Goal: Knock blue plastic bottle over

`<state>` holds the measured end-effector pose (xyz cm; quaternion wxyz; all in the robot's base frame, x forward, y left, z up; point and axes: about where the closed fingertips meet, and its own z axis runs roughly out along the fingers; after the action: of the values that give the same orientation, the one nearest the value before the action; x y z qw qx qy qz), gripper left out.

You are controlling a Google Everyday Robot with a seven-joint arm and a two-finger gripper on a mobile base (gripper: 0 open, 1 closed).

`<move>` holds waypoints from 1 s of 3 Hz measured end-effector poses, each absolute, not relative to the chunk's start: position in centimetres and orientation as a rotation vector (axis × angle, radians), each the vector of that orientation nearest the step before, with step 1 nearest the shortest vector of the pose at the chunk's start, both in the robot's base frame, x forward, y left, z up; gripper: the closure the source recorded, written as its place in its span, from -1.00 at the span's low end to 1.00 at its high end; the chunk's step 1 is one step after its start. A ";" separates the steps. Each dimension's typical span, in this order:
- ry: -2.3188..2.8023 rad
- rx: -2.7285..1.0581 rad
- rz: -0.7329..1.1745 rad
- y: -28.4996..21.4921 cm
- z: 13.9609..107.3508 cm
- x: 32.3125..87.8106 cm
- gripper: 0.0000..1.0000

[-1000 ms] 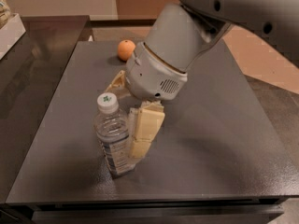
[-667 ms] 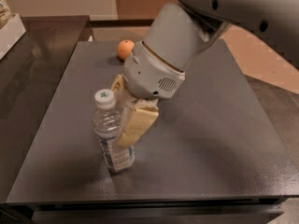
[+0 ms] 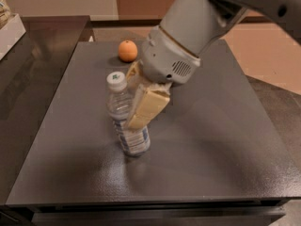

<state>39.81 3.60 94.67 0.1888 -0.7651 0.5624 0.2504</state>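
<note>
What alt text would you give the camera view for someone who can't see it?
A robot's hand grips a small blue-labelled plastic bottle, which tilts on a dark table. An orange sits behind them, near the table's far edge.

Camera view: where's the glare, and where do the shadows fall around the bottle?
In the camera view, the table shows a soft sheen in front of the blue plastic bottle, with only a faint shadow at its base; the end effector, overlapping the bottle's upper body, is evenly lit; the orange has no hard glare.
</note>
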 end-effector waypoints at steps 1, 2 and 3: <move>1.709 -2.120 0.577 0.2 95.5 42.7 1.00; 1.832 -2.141 0.417 -3.4 95.3 44.9 1.00; 1.937 -2.191 0.232 -6.3 94.4 46.5 1.00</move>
<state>46.48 -6.32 94.42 0.1038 -0.7429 0.6566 0.0787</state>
